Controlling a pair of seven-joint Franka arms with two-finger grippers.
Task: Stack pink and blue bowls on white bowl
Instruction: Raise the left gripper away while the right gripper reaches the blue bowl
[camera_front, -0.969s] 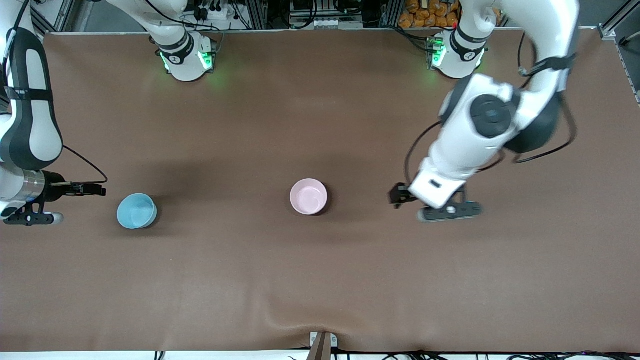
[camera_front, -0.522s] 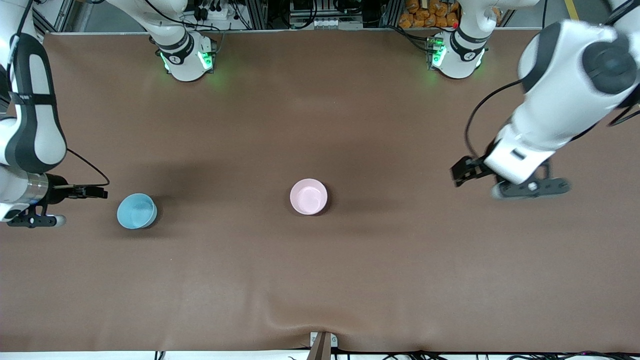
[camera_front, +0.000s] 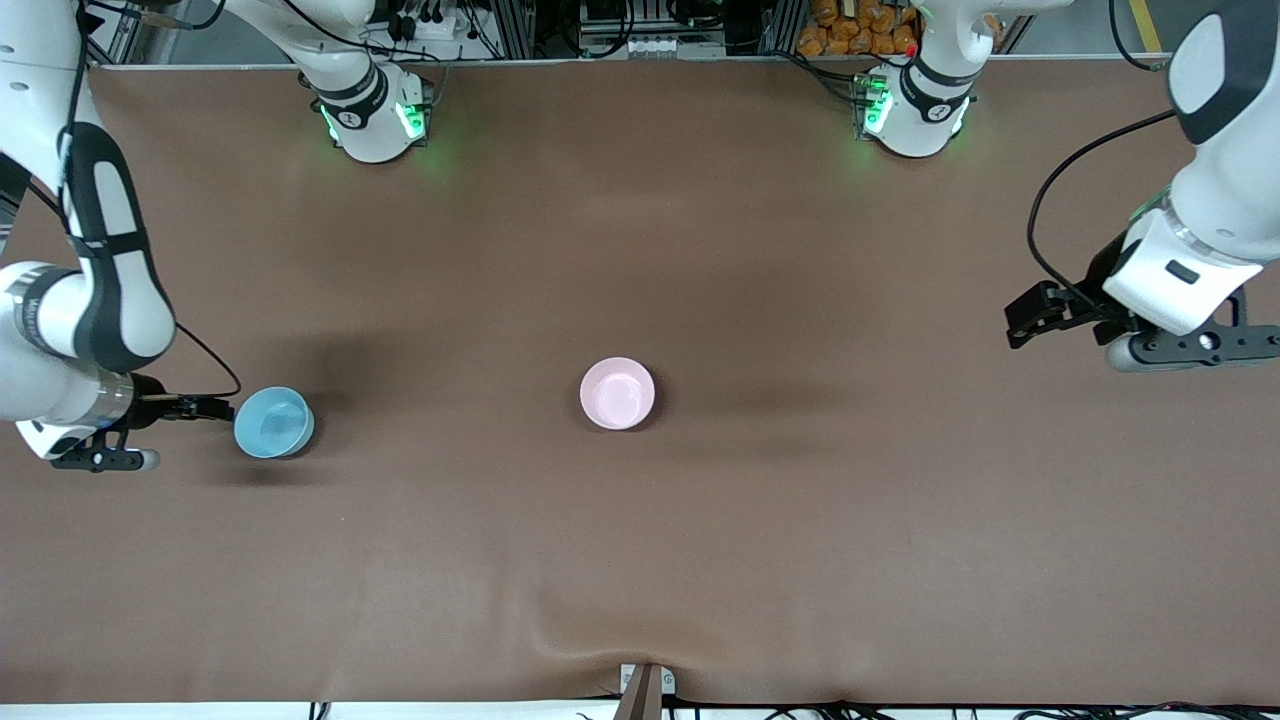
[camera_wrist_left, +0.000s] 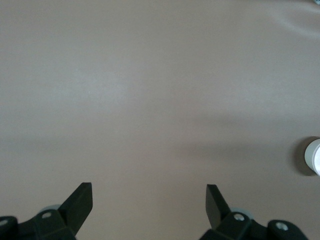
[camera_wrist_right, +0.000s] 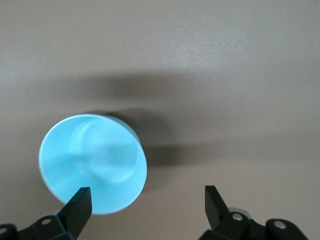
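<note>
The right gripper hangs over the table's edge at the right arm's end; its fingers are spread wide and hold nothing. The blue bowl stands upright on the table just beside it. In the right wrist view the blue bowl sits just ahead of the open fingertips, its rim next to one of them and not gripped.

The pink bowl stands upright at mid-table, well apart from the blue bowl and from both grippers. No white bowl can be told apart in the front view; only a white rounded edge shows at the frame border of the left wrist view.

The left gripper hangs over the left arm's end of the table, fingers spread wide and empty.

No legible writing or brand marks are visible. The table carries a brown matte cover with a slight wrinkle at the edge nearest the front camera. Green lights glow on both arm bases. Cables and aluminium framing run along the table edge by the bases.
</note>
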